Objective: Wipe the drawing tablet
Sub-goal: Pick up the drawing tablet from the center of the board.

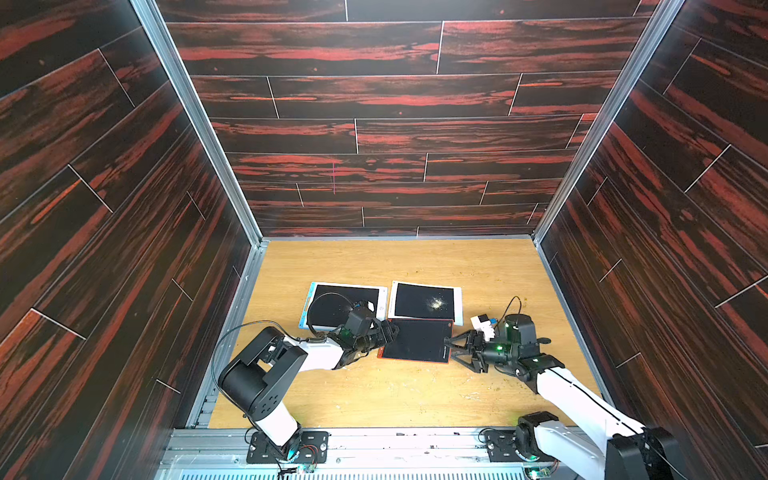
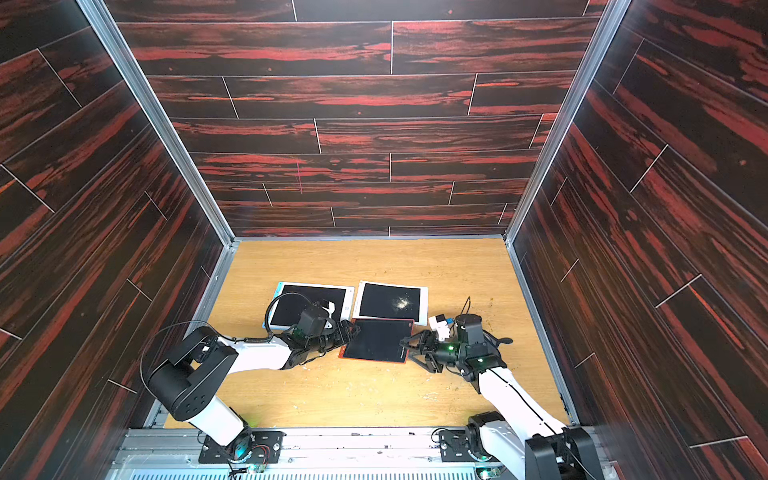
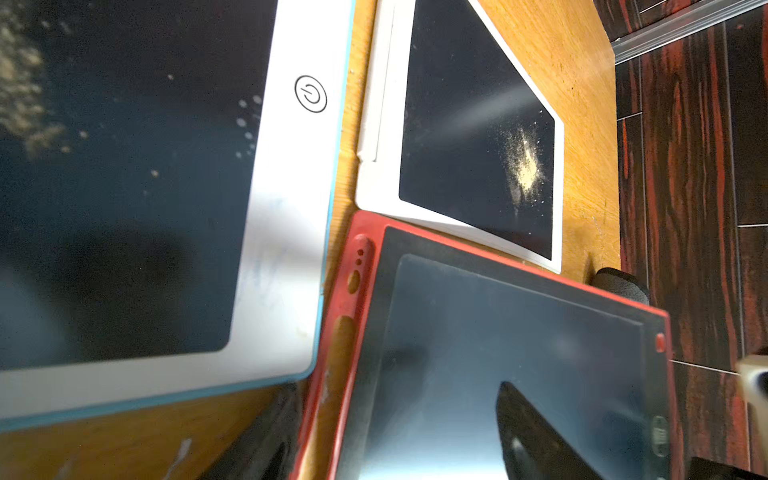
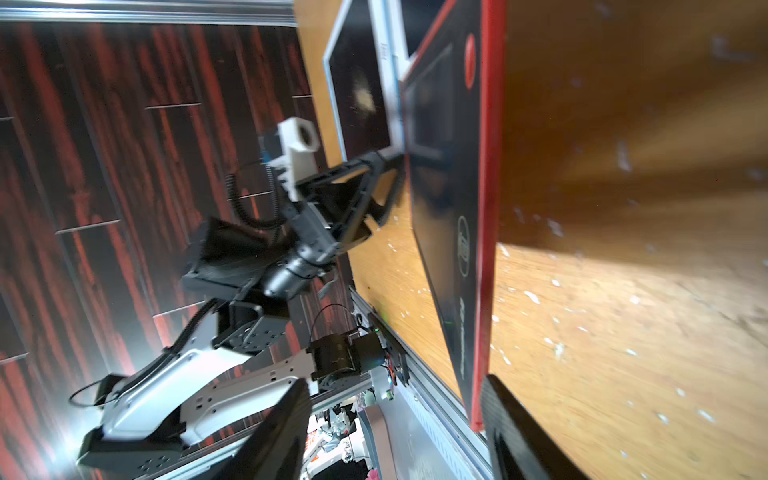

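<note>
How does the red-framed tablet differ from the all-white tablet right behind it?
The red-framed tablet has a clean-looking screen; the all-white tablet carries a patch of pale powder. The red-framed one lies nearer the robot's base; the all-white one lies farther back. Both lie flat-faced with dark screens.

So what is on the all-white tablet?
Pale powder on the dark screen of the all-white tablet, nothing else. Whether the red tablet covers its near rim cannot be told.

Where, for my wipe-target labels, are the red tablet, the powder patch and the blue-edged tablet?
red tablet (image 1: 415, 340): a top view, screen middle.
powder patch (image 1: 435, 303): a top view, bright centre.
blue-edged tablet (image 3: 282, 232): left wrist view, white bezel.
</note>
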